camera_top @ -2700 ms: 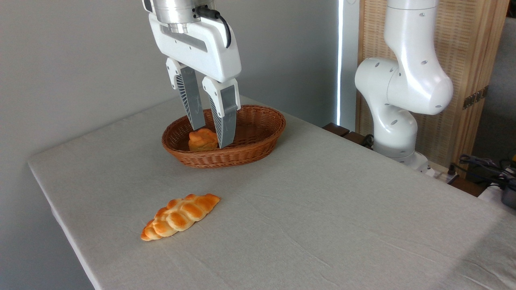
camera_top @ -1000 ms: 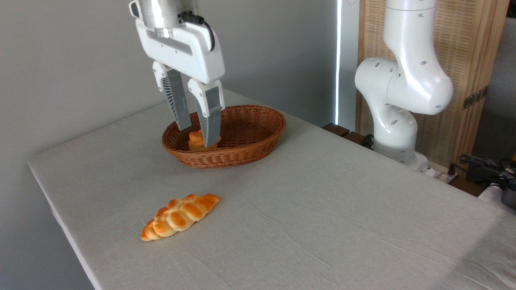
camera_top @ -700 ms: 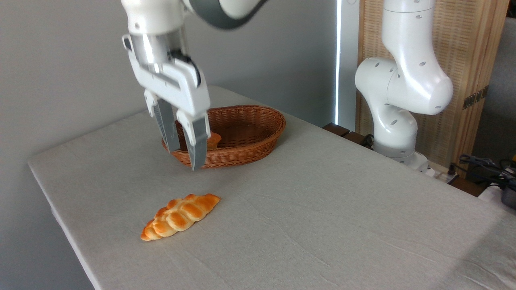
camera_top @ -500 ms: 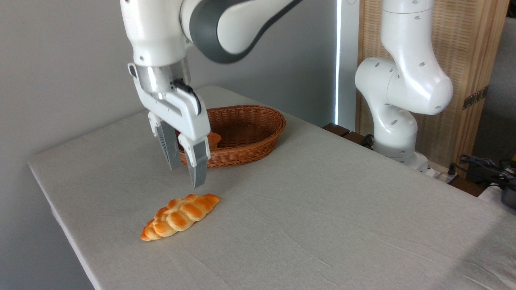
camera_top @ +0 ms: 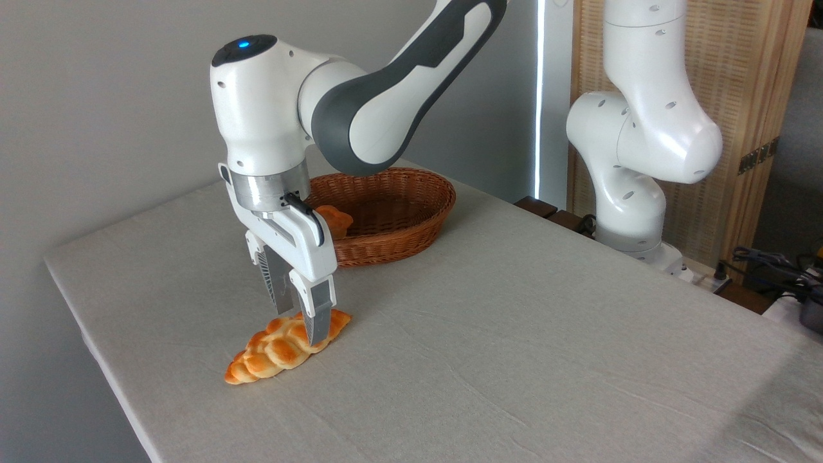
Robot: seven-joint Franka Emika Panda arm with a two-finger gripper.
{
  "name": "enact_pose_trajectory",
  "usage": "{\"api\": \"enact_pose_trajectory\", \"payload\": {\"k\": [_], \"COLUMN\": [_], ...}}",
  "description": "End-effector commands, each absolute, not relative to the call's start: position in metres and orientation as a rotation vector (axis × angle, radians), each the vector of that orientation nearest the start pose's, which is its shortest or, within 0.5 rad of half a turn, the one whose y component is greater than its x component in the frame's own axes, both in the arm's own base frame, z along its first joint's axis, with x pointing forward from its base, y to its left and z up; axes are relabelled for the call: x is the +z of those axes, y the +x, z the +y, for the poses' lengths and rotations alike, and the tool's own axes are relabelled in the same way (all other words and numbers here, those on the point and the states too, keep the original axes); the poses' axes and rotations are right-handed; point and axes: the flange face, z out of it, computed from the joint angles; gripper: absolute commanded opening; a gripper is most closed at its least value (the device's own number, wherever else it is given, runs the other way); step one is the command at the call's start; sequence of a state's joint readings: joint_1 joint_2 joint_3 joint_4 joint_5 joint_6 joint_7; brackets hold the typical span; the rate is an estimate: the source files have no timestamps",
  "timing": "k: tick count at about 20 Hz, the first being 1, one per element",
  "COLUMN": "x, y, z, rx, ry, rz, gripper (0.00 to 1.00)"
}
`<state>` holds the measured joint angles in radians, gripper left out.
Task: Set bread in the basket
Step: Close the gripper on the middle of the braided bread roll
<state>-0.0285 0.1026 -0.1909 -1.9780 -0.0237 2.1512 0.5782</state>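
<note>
In the fixed camera view, our gripper (camera_top: 299,328) has dropped from above the basket (camera_top: 398,241) to the braided bread (camera_top: 280,350), at seven o'clock from it on the table (camera_top: 514,360). Fingers wide apart straddle the loaf, ready to clamp.

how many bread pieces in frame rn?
2. The braided bread lies on the table near its front-left edge, with the end effector down over its right end. A small bun sits in the basket, partly hidden behind the arm; more could be hidden there.
</note>
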Motion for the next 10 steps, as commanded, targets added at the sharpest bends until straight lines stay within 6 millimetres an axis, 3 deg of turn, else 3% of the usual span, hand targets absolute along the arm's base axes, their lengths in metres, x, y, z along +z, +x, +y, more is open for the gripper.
{"api": "enact_pose_trajectory", "payload": {"k": [1, 2, 3, 6, 9, 10], "x": [0.419, 0.417, 0.417, 0.413, 0.407, 0.407], "y": [0.572, 0.573, 0.573, 0.577, 0.579, 0.579], "z": [-0.126, -0.126, -0.127, -0.125, -0.126, -0.126], "rx": [-0.139, -0.144, -0.149, -0.174, -0.172, -0.173], "ry": [-2.915, -2.915, -2.915, -2.909, -2.919, -2.922], "rz": [1.195, 1.194, 1.194, 1.206, 1.203, 1.202], "gripper": [1.0, 0.95, 0.83, 0.61, 0.22, 0.14]}}
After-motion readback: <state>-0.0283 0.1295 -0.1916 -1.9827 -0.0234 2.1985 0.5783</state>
